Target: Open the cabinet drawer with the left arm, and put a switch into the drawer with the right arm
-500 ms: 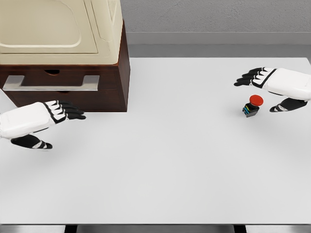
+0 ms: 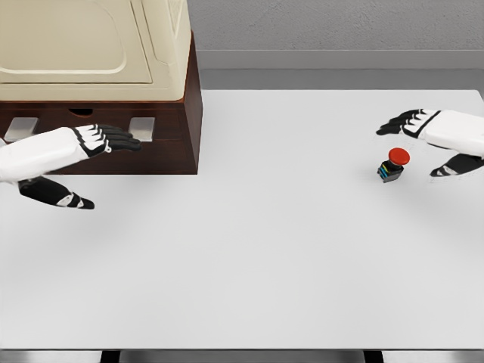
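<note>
Fingers point(image 2: 113, 138) on the left hand point(image 2: 72, 147) are stretched out flat and loose, holding nothing, thumb hanging low underneath. They sit right in front of the metal drawer handle point(image 2: 141, 127), covering its middle, so only the two ends of the bar show. Can't tell from this angle whether the fingertips actually touch it or just float in front.

So the step in hand looks like getting a grip on that handle. The drawer point(image 2: 98, 128) of the dark wood cabinet point(image 2: 193, 113) looks fully closed. My take: tuck the fingers behind the bar, curl them firmly, then pull straight back toward the robot, no sideways drag. The cream appliance point(image 2: 91, 45) sitting on top makes me think a jerky pull could rock the whole thing, so go slow.

Over on the other side, the right hand point(image 2: 442, 136) is open too, fingers spread and thumb low, nothing in it, hovering just beside the switch point(image 2: 392, 165). That one is a red-capped push button on a dark base, standing upright on the white surface point(image 2: 265, 249), well apart from the cabinet. I'd leave it alone until the drawer is out far enough to drop it in.
</note>
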`<action>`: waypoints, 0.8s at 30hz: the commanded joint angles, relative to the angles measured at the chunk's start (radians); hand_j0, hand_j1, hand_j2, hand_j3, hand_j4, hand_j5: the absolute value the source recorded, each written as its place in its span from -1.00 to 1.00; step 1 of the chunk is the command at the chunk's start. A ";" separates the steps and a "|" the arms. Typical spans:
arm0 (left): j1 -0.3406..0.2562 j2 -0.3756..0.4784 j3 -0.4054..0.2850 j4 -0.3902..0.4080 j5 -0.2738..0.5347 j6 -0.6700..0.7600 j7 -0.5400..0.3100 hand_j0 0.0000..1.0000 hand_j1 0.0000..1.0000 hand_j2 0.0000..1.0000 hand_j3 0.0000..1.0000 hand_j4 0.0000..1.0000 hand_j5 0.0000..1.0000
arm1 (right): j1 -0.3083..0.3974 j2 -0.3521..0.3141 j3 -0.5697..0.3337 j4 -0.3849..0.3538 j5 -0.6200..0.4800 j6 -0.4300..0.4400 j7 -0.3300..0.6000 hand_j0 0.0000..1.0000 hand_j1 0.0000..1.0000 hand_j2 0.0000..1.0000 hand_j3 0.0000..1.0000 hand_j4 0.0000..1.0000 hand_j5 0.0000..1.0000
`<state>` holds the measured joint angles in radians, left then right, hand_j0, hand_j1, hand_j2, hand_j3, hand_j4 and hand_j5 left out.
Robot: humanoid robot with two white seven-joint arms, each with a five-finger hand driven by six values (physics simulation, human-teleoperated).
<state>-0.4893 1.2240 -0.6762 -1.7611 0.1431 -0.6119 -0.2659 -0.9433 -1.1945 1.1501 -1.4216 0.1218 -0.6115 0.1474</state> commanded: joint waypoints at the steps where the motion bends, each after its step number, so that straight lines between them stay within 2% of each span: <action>1: -0.003 0.000 0.001 0.000 0.093 0.001 -0.065 1.00 1.00 1.00 1.00 1.00 1.00 | -0.011 0.036 0.003 0.039 -0.007 0.001 0.011 1.00 1.00 1.00 1.00 1.00 1.00; 2: -0.023 0.000 0.001 0.000 0.099 0.001 -0.082 1.00 1.00 1.00 1.00 1.00 1.00 | -0.028 0.044 0.005 0.044 -0.007 0.001 0.043 1.00 1.00 1.00 1.00 1.00 1.00; 3: -0.037 0.000 0.000 0.006 0.148 0.001 -0.111 1.00 1.00 1.00 1.00 1.00 1.00 | -0.041 0.050 0.005 0.043 -0.005 0.001 0.080 1.00 1.00 1.00 1.00 1.00 1.00; 5: -0.038 0.000 -0.002 0.025 0.184 0.001 -0.144 1.00 1.00 1.00 1.00 1.00 1.00 | -0.068 0.075 0.005 0.053 -0.002 0.001 0.112 1.00 1.00 1.00 1.00 1.00 1.00; 8: -0.038 -0.001 -0.009 0.080 0.184 0.001 -0.145 1.00 1.00 1.00 1.00 1.00 1.00 | -0.066 0.092 0.008 0.052 -0.005 0.001 0.110 1.00 1.00 1.00 1.00 1.00 1.00; 14: -0.031 -0.001 -0.014 0.114 0.167 0.001 -0.142 1.00 1.00 1.00 1.00 1.00 1.00 | -0.074 0.062 0.028 0.052 -0.027 0.001 0.133 1.00 1.00 1.00 1.00 1.00 1.00; 18: -0.025 -0.001 -0.016 0.147 0.167 0.001 -0.141 1.00 1.00 1.00 1.00 1.00 1.00 | -0.196 0.064 0.192 0.052 -0.027 0.001 0.141 1.00 1.00 1.00 1.00 1.00 1.00; 20: -0.022 0.003 -0.016 0.147 0.167 0.001 -0.141 1.00 1.00 1.00 1.00 1.00 1.00 | -0.282 0.082 0.315 0.079 -0.027 0.001 0.141 1.00 1.00 1.00 1.00 1.00 1.00; 22: -0.022 0.008 -0.014 0.149 0.167 0.001 -0.141 1.00 1.00 1.00 1.00 1.00 1.00 | -0.290 0.095 0.335 0.121 -0.025 0.001 0.144 1.00 1.00 1.00 1.00 1.00 1.00; 24: -0.025 0.006 -0.014 0.150 0.168 0.001 -0.141 1.00 1.00 1.00 1.00 1.00 1.00 | -0.292 0.122 0.336 0.130 -0.025 0.001 0.158 1.00 1.00 1.00 1.00 1.00 1.00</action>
<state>-0.5139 1.2272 -0.6916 -1.6136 0.3029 -0.6129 -0.4068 -1.2348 -1.0927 1.4574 -1.3114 0.1021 -0.6123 0.2976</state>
